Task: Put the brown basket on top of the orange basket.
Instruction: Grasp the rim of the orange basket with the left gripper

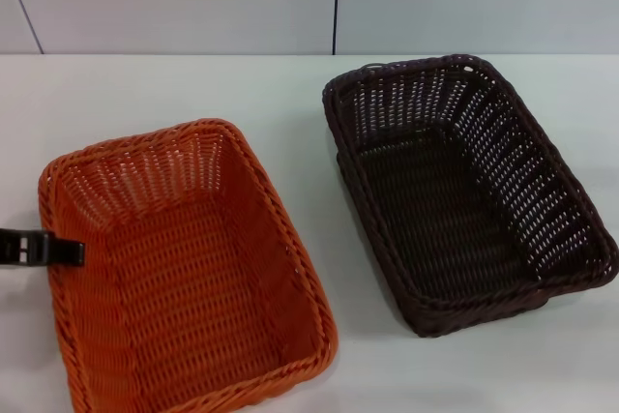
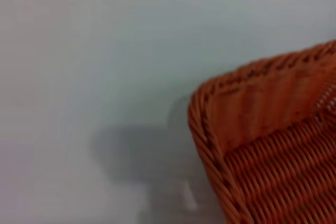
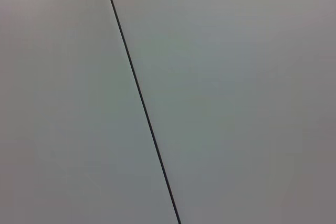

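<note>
The orange basket [image 1: 184, 268] stands on the white table at the left of the head view, empty. One of its corners also shows in the left wrist view [image 2: 268, 140]. The brown basket [image 1: 464, 191] stands on the table to its right, empty and apart from it by a strip of bare table. My left gripper [image 1: 44, 249] comes in from the left edge as a black part over the orange basket's left rim. My right gripper is out of view.
The white table [image 1: 309, 94] reaches back to a pale wall with a dark vertical seam [image 1: 337, 2]. The right wrist view shows only pale panels with a dark seam [image 3: 139, 95].
</note>
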Controlling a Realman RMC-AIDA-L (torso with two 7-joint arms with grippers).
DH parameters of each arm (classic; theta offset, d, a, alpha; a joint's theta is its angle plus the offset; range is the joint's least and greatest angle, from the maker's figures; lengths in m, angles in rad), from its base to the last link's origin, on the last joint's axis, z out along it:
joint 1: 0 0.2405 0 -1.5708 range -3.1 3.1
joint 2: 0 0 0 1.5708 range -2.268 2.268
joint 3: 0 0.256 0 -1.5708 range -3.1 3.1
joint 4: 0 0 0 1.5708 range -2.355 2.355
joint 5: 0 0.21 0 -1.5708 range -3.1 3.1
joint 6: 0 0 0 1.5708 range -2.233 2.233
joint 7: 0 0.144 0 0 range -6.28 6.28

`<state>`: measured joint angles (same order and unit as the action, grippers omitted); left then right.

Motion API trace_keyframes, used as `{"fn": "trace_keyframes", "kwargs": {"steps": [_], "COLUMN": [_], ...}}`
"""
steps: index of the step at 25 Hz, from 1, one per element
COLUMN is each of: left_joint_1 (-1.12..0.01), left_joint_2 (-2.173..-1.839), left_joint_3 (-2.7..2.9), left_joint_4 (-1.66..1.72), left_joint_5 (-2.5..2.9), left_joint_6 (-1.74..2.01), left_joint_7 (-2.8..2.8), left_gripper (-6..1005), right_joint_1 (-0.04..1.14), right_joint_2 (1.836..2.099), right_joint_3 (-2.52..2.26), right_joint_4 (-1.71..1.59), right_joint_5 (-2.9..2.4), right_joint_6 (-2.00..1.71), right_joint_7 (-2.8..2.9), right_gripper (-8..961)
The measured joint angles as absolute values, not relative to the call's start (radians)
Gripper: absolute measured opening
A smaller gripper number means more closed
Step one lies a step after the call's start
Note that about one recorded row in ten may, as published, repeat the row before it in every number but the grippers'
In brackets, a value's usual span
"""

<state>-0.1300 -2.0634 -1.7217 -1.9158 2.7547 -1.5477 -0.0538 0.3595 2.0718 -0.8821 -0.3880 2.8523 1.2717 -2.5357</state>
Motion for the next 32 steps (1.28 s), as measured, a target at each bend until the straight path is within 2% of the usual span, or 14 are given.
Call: {"fn": "trace_keyframes", "kwargs": {"steps": [22, 32], "left_joint_1": [-0.156, -0.180], "left_joint_2": [-2.064, -2.063], "left_joint_3": [-1.694, -1.686], "left_joint_4": [-1.789, -1.759], "left_joint_5": [2.714, 2.714], "left_joint_6": [-1.530, -1.518], "left_joint_7": [-0.064, -0.064], "left_gripper": [704, 552], "right_joint_1": [0.365, 0.367], "right_joint_2": [2.072, 2.071], "right_joint_3": [-0.883, -0.882], "right_joint_4": [-0.388, -0.389], "right_joint_5": [2.852, 2.854], "right_joint_6": [1.281, 1.283], "right_joint_7": [-2.536, -2.536], "right_gripper": [815, 816]}}
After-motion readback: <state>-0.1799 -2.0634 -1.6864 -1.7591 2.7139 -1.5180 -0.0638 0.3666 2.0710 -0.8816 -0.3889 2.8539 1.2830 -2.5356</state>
